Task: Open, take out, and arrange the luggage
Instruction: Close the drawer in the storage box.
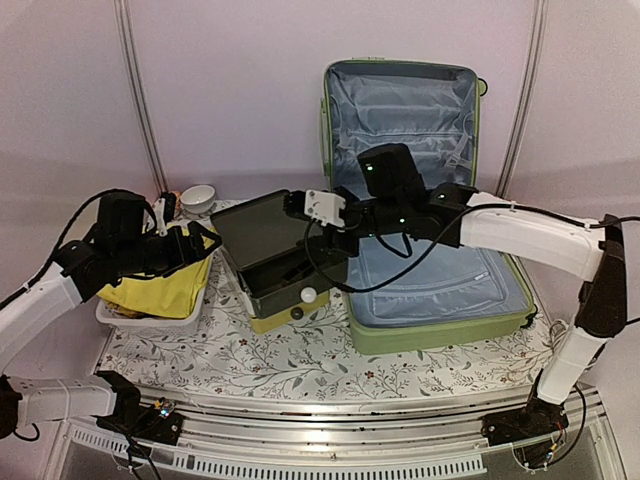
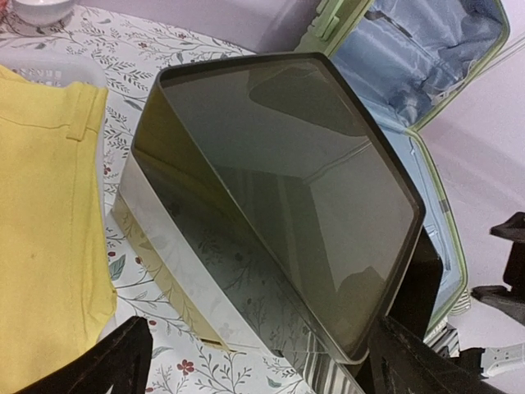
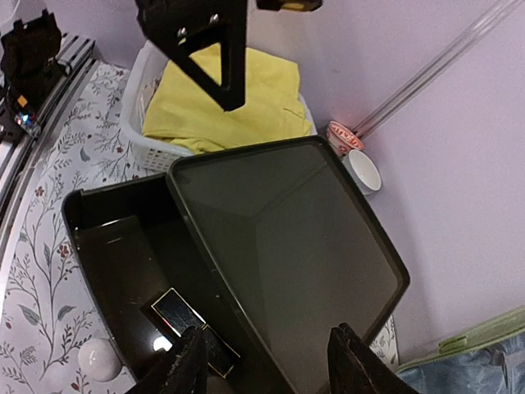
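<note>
Beside the box [image 1: 255,230], open green luggage [image 1: 440,290]

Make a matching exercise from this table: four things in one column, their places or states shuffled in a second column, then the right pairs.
Things
1. light-green hard-shell suitcase
2. box with a dark tinted lid
3. yellow cloth
4. small white bowl

Places or states
A. inside the white plastic mesh basket on the left
B. just behind the basket
C. lying open, its lid standing upright, blue lining showing
D. upper drawer pulled out, standing between the basket and the suitcase

Pairs: 1-C, 2-D, 3-A, 4-B
</note>
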`<state>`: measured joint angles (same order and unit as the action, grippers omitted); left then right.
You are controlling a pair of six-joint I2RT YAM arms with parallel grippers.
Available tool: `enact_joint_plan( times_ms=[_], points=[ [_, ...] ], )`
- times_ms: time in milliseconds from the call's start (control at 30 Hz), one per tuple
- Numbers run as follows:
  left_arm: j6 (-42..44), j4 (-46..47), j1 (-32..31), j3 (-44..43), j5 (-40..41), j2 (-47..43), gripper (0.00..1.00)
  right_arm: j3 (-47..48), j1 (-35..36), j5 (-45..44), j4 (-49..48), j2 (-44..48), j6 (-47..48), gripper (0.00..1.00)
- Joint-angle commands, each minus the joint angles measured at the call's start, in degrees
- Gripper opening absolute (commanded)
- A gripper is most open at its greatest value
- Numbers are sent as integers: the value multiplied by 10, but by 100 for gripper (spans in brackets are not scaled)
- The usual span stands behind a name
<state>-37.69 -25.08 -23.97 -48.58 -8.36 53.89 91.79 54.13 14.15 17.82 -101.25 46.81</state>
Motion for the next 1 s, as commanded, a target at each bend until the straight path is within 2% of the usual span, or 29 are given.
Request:
enact_joint_plan(
  times_ms=[0,167,333,633,967],
  points=[
    [8,17,5,6,-5,5,94,-71,3,-26,-100,91,-161,52],
    [8,28,4,7,-10,13,94,-206,4,-5,-192,189,-314,56],
    [3,46,3,6,-20,23,94,-312,3,11,-248,240,-407,58],
    [0,59,3,5,-31,38,94,-371,4,18,-232,221,-517,59],
    [-1,72,3,-1,-38,54,94,-380,5,69,-236,193,-537,59]
  ],
)
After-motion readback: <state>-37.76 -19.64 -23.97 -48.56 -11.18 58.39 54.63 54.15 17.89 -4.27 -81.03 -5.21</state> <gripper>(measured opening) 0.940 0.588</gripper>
